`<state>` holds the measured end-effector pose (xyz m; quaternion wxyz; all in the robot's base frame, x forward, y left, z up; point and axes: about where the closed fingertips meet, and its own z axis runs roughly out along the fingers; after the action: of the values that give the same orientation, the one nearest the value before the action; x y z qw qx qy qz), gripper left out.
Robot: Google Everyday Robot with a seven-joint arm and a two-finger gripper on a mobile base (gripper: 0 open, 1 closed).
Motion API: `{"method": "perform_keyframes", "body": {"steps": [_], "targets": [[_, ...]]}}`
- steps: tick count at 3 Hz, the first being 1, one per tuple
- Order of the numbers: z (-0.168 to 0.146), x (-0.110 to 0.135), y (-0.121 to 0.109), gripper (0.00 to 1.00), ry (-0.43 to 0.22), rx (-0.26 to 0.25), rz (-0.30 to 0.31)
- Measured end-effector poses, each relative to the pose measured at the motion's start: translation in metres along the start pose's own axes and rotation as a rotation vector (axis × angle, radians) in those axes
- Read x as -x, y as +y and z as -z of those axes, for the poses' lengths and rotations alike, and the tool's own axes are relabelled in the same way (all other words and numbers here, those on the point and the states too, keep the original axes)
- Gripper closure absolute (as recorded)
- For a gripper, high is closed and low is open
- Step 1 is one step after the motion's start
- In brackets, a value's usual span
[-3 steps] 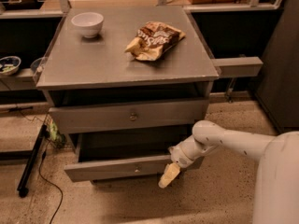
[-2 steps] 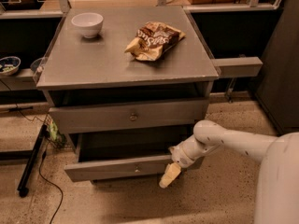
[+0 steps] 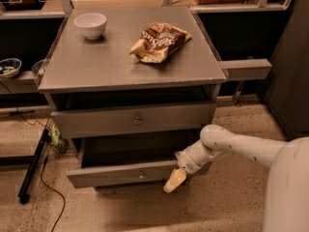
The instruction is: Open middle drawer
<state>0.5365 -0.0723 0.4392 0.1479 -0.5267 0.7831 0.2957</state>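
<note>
Camera view from in front of the cabinet: the middle drawer [image 3: 111,176] stands pulled out from the body, its grey front well forward of the drawer above it, with a dark opening showing behind it. Its small round knob [image 3: 141,174] sits at the centre of the front. What lies inside the drawer is lost in shadow, and whatever is below it is hidden by its front.

At the right end of that front hangs the gripper [image 3: 174,180], a pale cream tip pointing down and to the left, just at the drawer's lower right corner. It is open, but I cannot tell whether it touches the front.

The white arm [image 3: 241,146] reaches in from the right, bent at a rounded joint, and its bulky near part is cut off by the picture's edge.

Above, the upper drawer [image 3: 96,122] is shut. On the cabinet top [image 3: 96,66] stand a white bowl [image 3: 90,24] and, apart from it, a crumpled snack bag [image 3: 159,42]. A black cable [image 3: 46,187] trails on the floor at the left.
</note>
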Motion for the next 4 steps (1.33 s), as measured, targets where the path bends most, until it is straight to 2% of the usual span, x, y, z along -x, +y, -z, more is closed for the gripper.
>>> {"method": "perform_keyframes", "body": {"steps": [3,4], "targets": [[-0.0001,0.0,0.0,0.86,0.0,0.0,0.0],[-0.0001,0.0,0.0001,1.0,0.0,0.0,0.0]]}}
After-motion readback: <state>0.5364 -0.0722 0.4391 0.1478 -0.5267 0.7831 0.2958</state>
